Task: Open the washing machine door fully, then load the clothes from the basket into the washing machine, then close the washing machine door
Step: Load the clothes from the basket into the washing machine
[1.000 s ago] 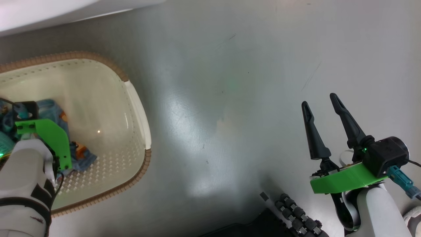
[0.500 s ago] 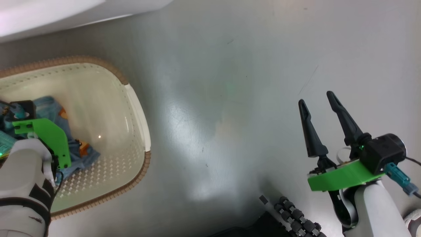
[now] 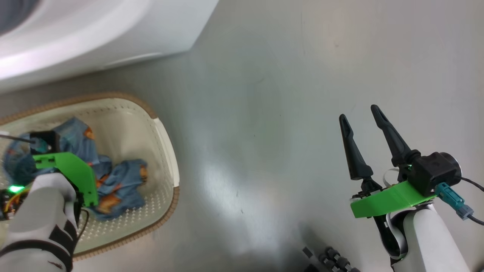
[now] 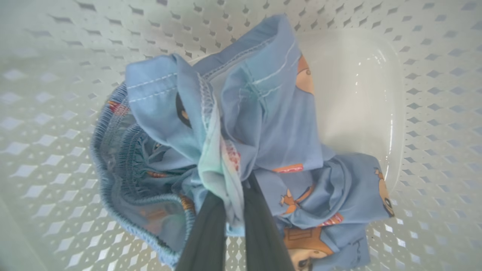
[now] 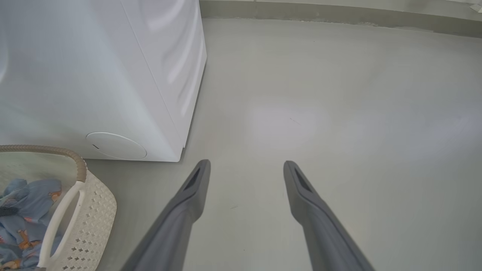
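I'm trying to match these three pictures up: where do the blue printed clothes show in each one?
Head view: clothes at lower left, inside the basket.
Left wrist view: clothes at centre, pinched by the left gripper.
Right wrist view: clothes at bottom left corner, inside the basket.
Shared landmark: the cream perforated basket.

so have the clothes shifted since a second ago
Yes, the clothes now spread nearer the basket's white handle, pinched by the left gripper.
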Controlling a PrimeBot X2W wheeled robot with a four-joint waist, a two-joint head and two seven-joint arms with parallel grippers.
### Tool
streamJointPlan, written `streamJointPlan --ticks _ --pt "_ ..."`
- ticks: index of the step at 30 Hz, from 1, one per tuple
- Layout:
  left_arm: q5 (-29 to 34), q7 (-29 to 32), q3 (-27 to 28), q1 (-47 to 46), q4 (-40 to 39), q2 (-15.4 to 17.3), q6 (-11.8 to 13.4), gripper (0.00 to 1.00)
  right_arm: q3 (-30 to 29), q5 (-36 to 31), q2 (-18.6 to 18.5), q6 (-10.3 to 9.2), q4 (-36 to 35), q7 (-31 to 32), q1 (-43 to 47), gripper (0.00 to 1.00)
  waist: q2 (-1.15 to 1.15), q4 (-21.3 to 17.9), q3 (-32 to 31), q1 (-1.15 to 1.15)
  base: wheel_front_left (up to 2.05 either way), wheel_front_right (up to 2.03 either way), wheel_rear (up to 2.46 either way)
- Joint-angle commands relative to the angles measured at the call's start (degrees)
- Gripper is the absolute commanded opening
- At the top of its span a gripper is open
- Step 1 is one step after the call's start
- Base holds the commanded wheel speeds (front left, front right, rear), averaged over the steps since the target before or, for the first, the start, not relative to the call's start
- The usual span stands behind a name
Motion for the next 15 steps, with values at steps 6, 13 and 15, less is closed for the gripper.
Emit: streamJointPlan --ticks 6,13,15 --pt "-1.3 -4.5 1.0 4.2 -0.3 0.2 -1.6 0.0 1.1 -0.3 -0.4 0.09 0.2 -0.7 2.2 1.0 0.0 2.1 -8.0 0.0 0.0 0.0 0.0" --pt "-2.5 -10.7 1.1 6.4 -0.7 -1.3 -3.5 0.0 0.8 -0.8 -1.1 0.09 1.3 -0.7 3.4 1.0 0.0 4.4 -13.8 0.0 0.0 0.0 0.0" --pt "-2.8 -12.6 1.1 7.2 -1.0 -1.7 -4.1 0.0 0.7 -1.0 -1.2 0.09 1.6 -0.7 3.8 1.0 0.0 5.0 -15.4 0.0 0.0 0.0 0.0"
